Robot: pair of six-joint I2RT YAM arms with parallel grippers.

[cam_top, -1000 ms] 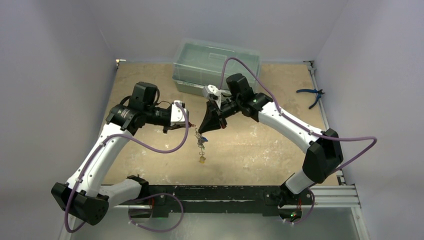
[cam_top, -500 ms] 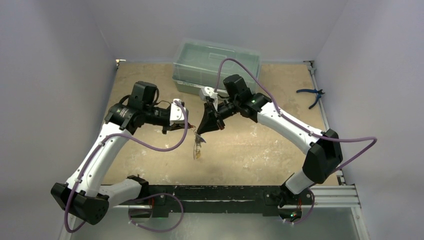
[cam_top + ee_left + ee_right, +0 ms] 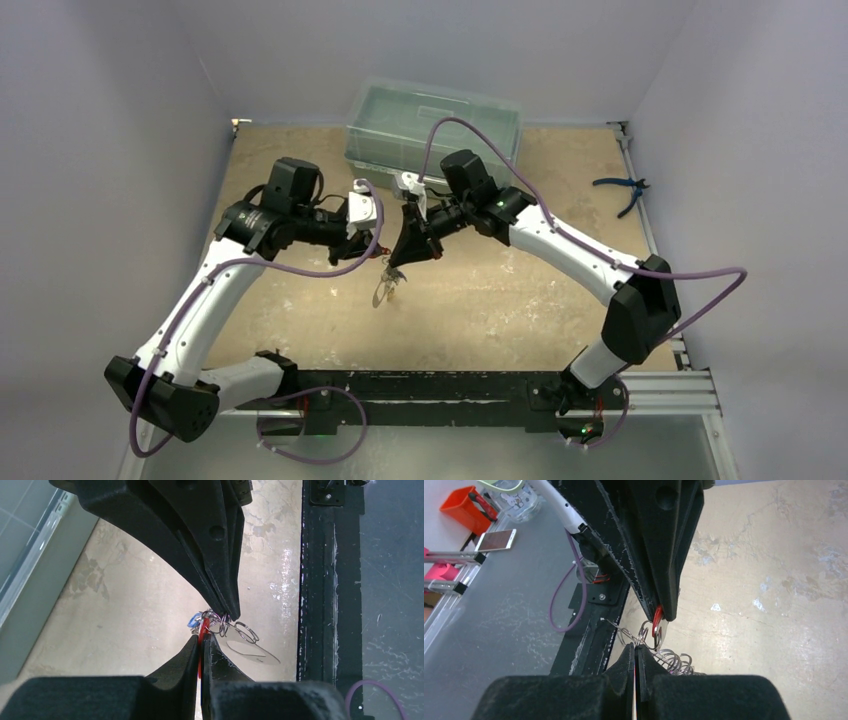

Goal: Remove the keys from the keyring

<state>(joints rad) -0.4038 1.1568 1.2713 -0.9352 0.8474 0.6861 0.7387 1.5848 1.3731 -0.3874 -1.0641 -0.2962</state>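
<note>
Two claws meet tip to tip above the middle of the worktop point(image 3: 520, 300), and both are clamped down. The left claw point(image 3: 201, 639) has its fingers pressed together on a red key point(image 3: 201, 630). Only a thin red edge of it shows between the pads. The right claw point(image 3: 635, 651) comes in from the opposite side, fingers closed, and pinches the keyring point(image 3: 243, 631) where its thin wire loops bunch up. The two sets of fingertips are just beside each other, almost touching. A blue key point(image 3: 192, 621) peeks out on the far side of the left claw's tips, tucked against the rings. From the right wrist, a coil of wire loops sits right beside that claw's own fingertips. From above, the bunch dangles under the two claws, lifted off the worktop. At the back stands a clear plastic box point(image 3: 432, 125). Blue-handled pliers point(image 3: 622, 190) lie well apart by the right edge.
</note>
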